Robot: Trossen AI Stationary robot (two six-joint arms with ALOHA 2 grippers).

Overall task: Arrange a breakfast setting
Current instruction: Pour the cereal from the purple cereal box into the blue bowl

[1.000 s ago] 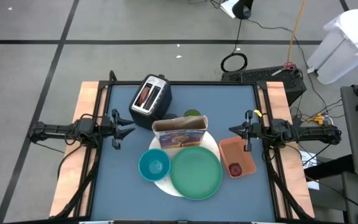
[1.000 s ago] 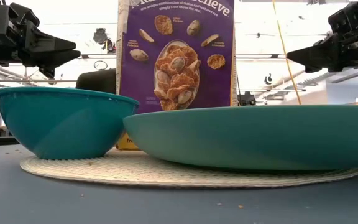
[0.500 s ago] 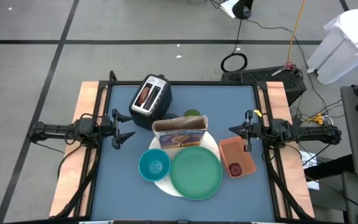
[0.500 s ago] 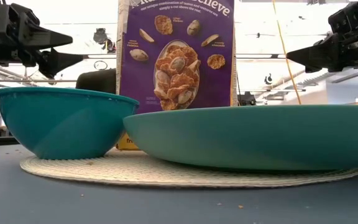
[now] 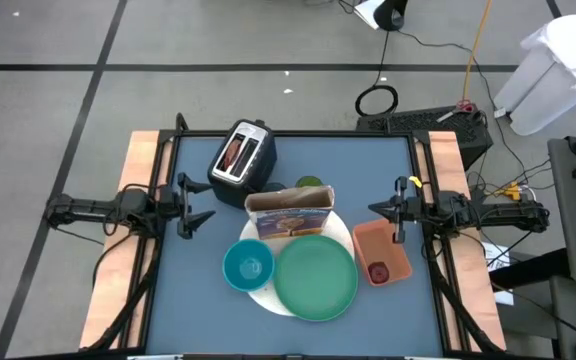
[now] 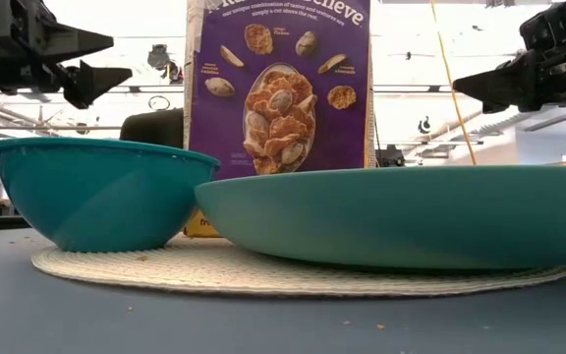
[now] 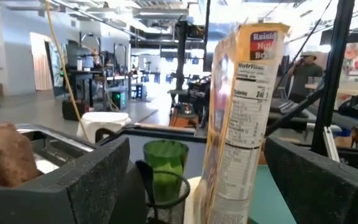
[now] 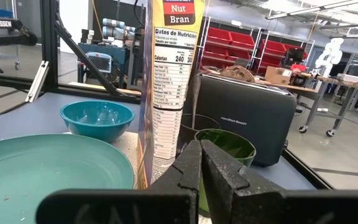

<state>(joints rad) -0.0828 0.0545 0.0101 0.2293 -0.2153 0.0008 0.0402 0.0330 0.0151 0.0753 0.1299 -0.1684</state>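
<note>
A large green plate (image 5: 315,277) and a small teal bowl (image 5: 247,266) rest on a white round plate (image 5: 264,293) of woven look, near the table's front middle. Behind them a cereal box (image 5: 290,212) stands upright, and past it stand a yellow-green cup (image 7: 165,163) and a black mesh cup (image 8: 188,132). A small red fruit (image 5: 378,271) lies in the orange tray (image 5: 392,243). My left gripper (image 5: 206,202) hangs open above the table's left side, clear of everything. My right gripper (image 5: 373,208) is shut with nothing in it, above the right side.
A silver-black toaster (image 5: 242,157) with a slice in its slot stands at the back left. The table's wooden side rails (image 5: 136,160) run under both arms. Bare blue tabletop (image 5: 368,165) lies at the back right and along the left edge.
My left gripper has opened wide and tipped its fingers a little upward, staying in place above the table's left side. Nothing on the table has moved.
</note>
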